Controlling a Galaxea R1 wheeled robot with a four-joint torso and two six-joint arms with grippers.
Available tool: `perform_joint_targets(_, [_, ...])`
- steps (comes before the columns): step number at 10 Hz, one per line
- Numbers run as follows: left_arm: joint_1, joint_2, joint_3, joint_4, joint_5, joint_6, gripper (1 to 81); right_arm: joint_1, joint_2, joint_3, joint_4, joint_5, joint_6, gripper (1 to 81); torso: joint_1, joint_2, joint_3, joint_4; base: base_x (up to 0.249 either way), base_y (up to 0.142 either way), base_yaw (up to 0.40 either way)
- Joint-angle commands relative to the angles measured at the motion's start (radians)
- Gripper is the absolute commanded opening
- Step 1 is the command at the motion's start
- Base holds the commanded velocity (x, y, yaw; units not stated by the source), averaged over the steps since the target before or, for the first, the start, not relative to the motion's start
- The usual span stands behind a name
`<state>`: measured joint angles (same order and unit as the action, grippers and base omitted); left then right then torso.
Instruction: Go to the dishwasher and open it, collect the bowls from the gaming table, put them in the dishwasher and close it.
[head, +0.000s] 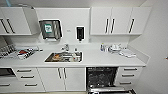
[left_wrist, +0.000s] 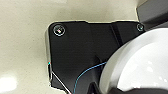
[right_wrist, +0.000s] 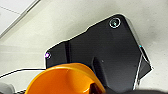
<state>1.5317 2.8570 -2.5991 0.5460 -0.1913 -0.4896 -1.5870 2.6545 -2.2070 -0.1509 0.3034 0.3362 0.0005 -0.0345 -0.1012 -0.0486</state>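
Right gripper – orange bowl; dishwasher open.

No legible text from my station. The wall dispenser above the counter carries a green-and-white label, but I cannot read any letters on it. A small plate on the wall between that and the dark dispenser is likewise unreadable. No markings visible in either wrist view.

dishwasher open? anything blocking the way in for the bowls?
Yes: the dishwasher is open, its door folded down and dark racks exposed. Nothing visible stands before it. An orange bowl shows at the right wrist, a white bowl at the left.
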Motion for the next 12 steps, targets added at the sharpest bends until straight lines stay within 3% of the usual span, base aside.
perform_joint_targets(1, [-0.035,-0.011,0.004,0.009,0.027,0.005,1.0,0.034,-0.023,0.004,-0.016,-0.036,0.001,1.0,0.000,0.000,0.000,0.000,0.138,0.000,0.000])
perform_joint_targets(4, [-0.035,-0.011,0.004,0.009,0.029,0.005,1.0,0.032,-0.023,0.004,-0.016,-0.035,0.001,1.0,0.000,0.000,0.000,0.000,0.138,0.000,0.000])
perform_joint_targets(12, [-0.034,-0.013,0.004,0.009,0.027,0.005,1.0,0.037,-0.022,0.003,-0.016,-0.035,0.001,1.0,0.000,-0.001,0.000,0.000,0.138,-0.063,0.000])
